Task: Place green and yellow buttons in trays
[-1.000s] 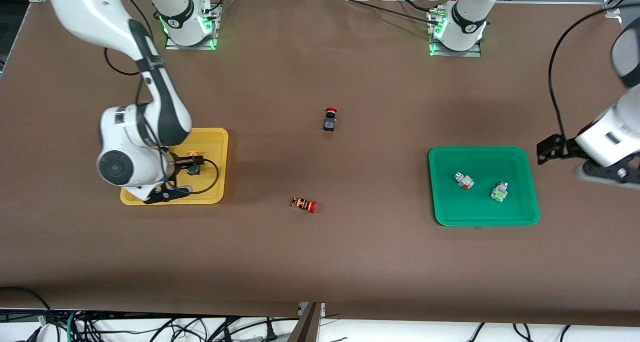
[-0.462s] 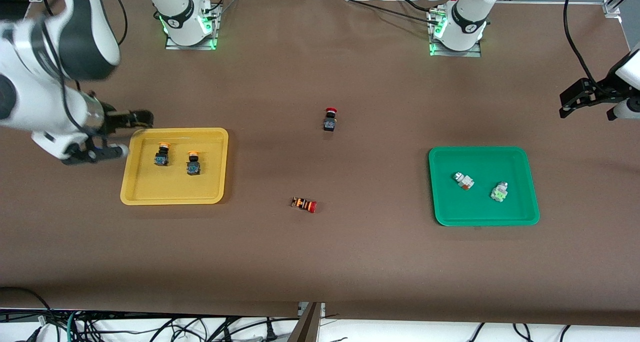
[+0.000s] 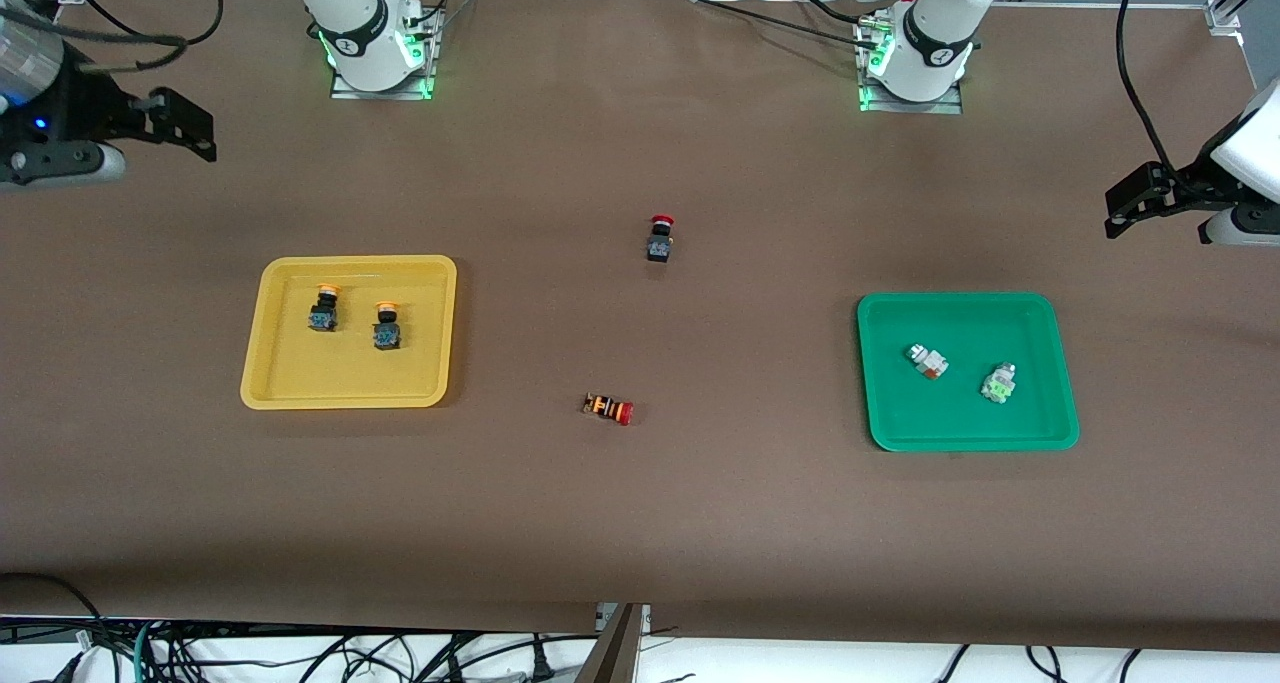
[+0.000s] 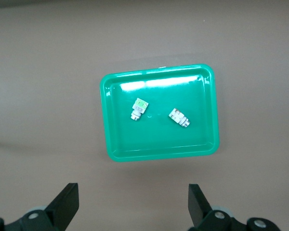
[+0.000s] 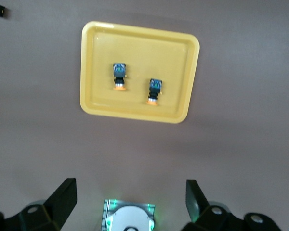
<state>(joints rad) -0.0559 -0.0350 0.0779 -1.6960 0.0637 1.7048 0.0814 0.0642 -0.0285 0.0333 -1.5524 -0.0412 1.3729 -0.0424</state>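
Two yellow buttons (image 3: pixel 323 308) (image 3: pixel 387 326) lie in the yellow tray (image 3: pixel 340 378). Two green buttons (image 3: pixel 928 360) (image 3: pixel 998 382) lie in the green tray (image 3: pixel 950 418). My right gripper (image 3: pixel 195 133) is open and empty, raised over the table's edge at the right arm's end, well away from the yellow tray. Its wrist view shows the gripper (image 5: pixel 131 199), the yellow tray (image 5: pixel 173 62) and both yellow buttons (image 5: pixel 119 76) (image 5: pixel 154 90). My left gripper (image 3: pixel 1125 208) is open and empty, raised near the left arm's end. Its wrist view shows the gripper (image 4: pixel 133 204), the green tray (image 4: pixel 197 96) and both green buttons (image 4: pixel 139 109) (image 4: pixel 178 118).
A red-capped black switch (image 3: pixel 659 238) stands mid-table. A red-capped switch with an orange-striped body (image 3: pixel 608 408) lies nearer to the front camera. The two arm bases (image 3: pixel 375 48) (image 3: pixel 915 58) stand at the table's far edge.
My right gripper has lifted off the yellow tray and swung out to its end of the table, leaving two yellow buttons in the tray. My left gripper has drawn away from the green tray.
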